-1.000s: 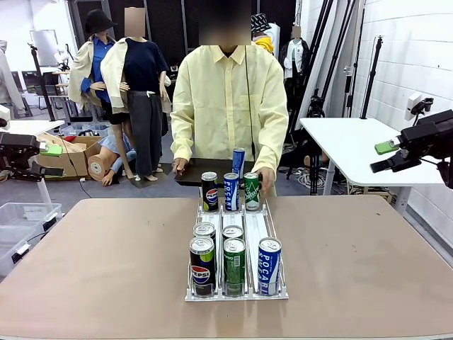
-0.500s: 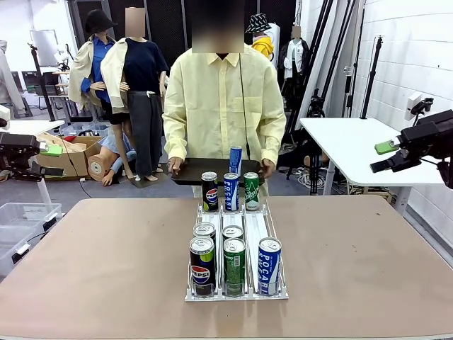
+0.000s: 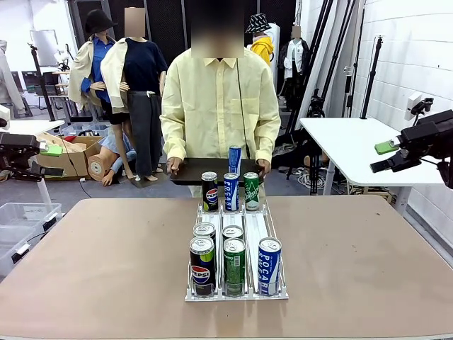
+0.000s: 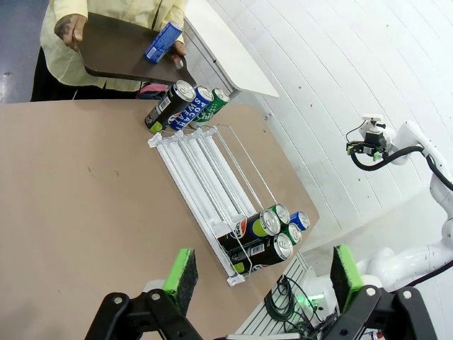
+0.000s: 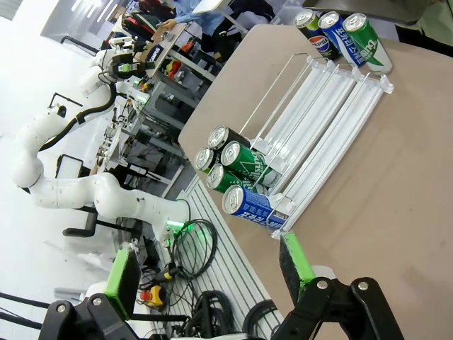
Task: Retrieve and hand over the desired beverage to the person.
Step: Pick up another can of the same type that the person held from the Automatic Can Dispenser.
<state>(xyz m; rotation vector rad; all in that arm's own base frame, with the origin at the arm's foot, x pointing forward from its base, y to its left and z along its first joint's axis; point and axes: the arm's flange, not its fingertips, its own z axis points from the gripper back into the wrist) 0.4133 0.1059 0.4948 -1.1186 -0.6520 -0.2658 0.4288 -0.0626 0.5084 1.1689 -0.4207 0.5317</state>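
A rack (image 3: 256, 230) is lying in the middle of the table (image 3: 106, 255), running near to far. Five cans (image 3: 233, 265) are standing at its near end, three cans (image 3: 231, 191) at its far end. Behind the far edge the person (image 3: 219, 106) is holding a tray (image 3: 195, 170), one can (image 3: 235, 159) standing on it.

Left end effector (image 4: 263, 268), right end effector (image 5: 210, 265): jaws apart, aloft.

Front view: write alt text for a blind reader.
A person in a pale-yellow shirt stands across the table holding a dark tray with a blue can on it. A clear rack on the table holds five cans at the near end; three more stand just beyond the far end.
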